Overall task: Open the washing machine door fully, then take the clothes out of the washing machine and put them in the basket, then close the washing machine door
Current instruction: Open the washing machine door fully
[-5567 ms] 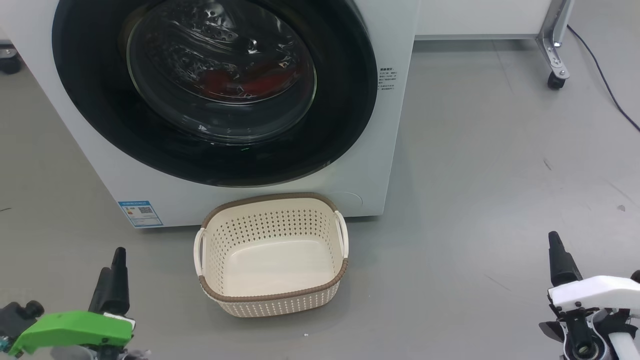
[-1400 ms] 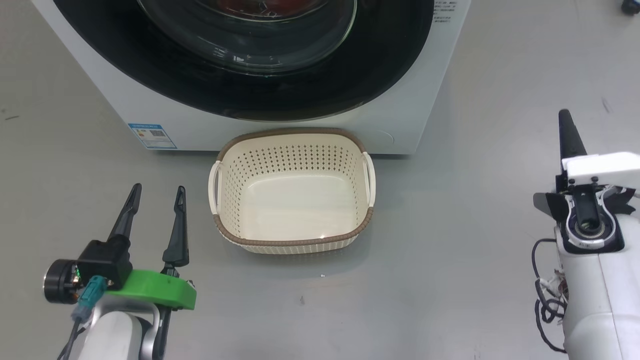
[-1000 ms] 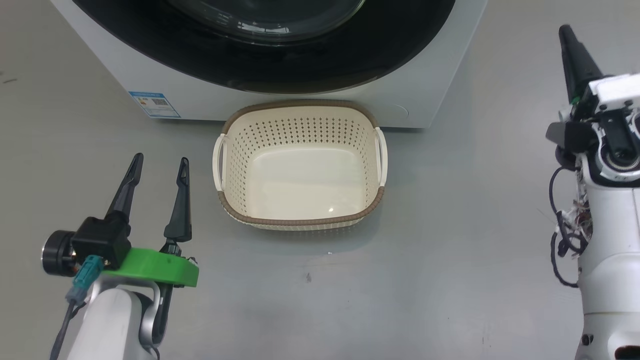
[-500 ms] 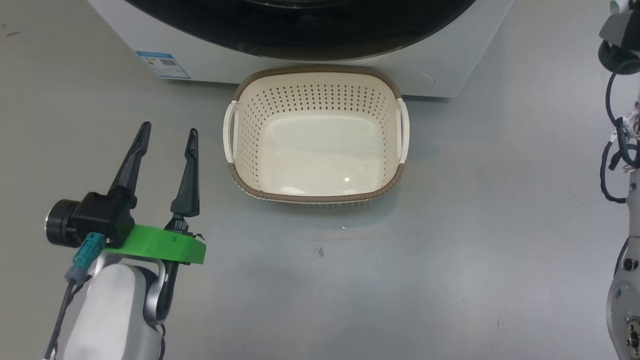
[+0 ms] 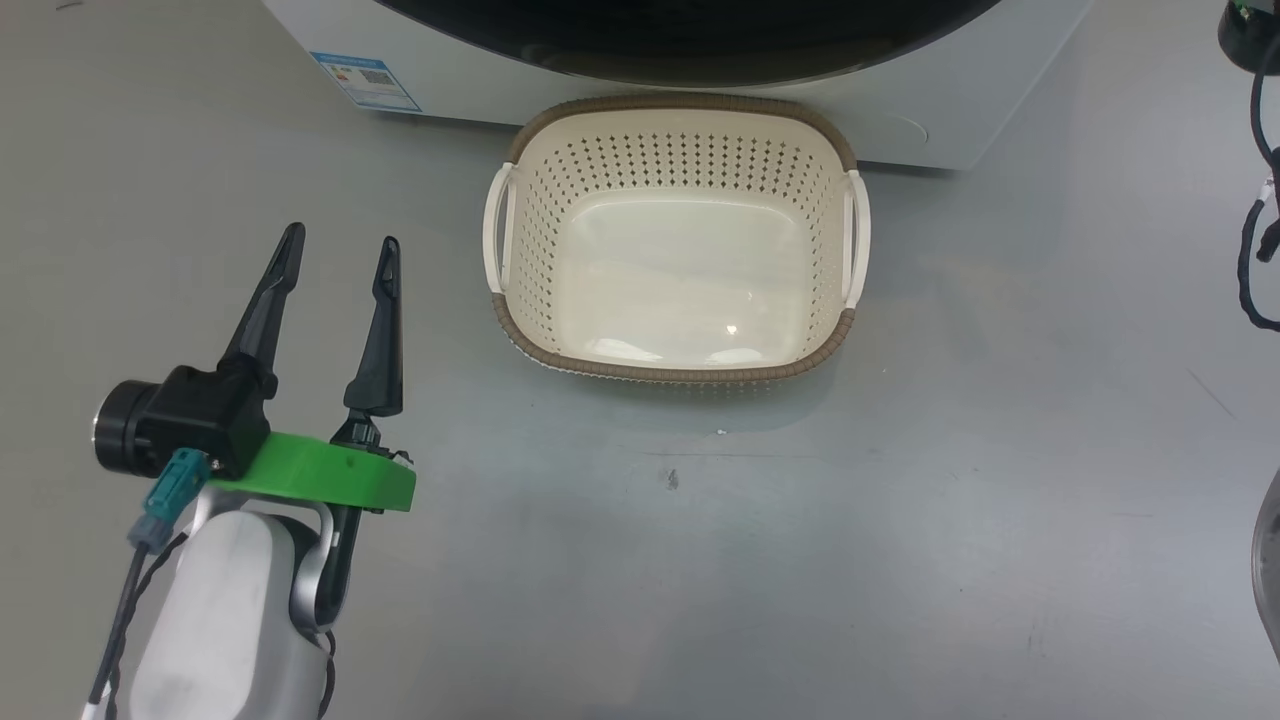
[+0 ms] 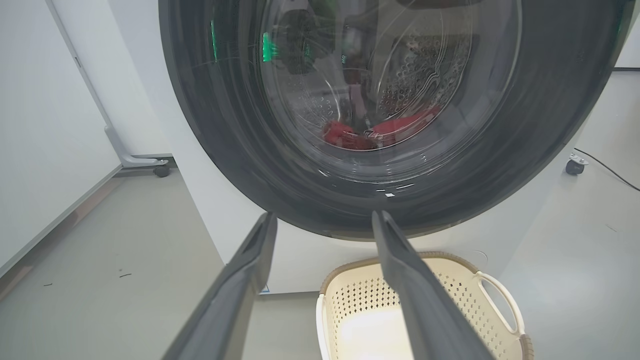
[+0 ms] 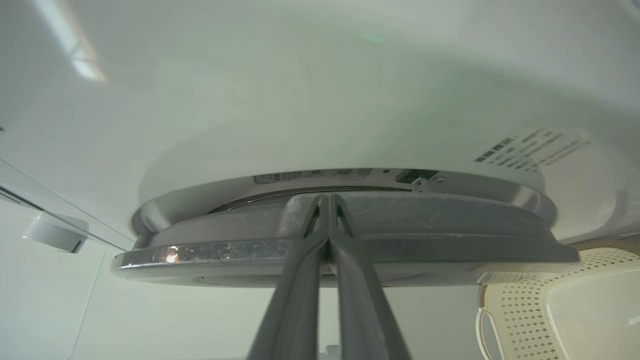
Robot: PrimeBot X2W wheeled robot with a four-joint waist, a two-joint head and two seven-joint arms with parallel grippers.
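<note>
The cream basket (image 5: 680, 102) stands empty on the floor against the foot of the white washing machine (image 5: 480, 80). The black washing machine door (image 6: 225, 125) stands slightly ajar, and the red clothes (image 6: 350, 137) show through its glass. My left gripper (image 5: 340, 240) hovers open and empty left of the basket, and in the left wrist view this left gripper (image 6: 324, 216) points at the door's lower rim. My right gripper (image 7: 327, 197) is shut, its tips at the edge of the door (image 7: 450, 235), seen side-on just off the machine front (image 7: 300, 100).
Grey floor surrounds the basket (image 6: 450, 256). A white wall panel (image 6: 45, 125) and a frame on castors (image 6: 160, 170) stand left of the machine. A castor and black cable (image 6: 575, 165) lie to its right. My right arm's cables (image 5: 1255, 250) hang at the head view's right edge.
The head camera has moved, sliding the machine up out of the picture. My right gripper has risen out of the head view's top right toward the door. The left gripper has stayed open.
</note>
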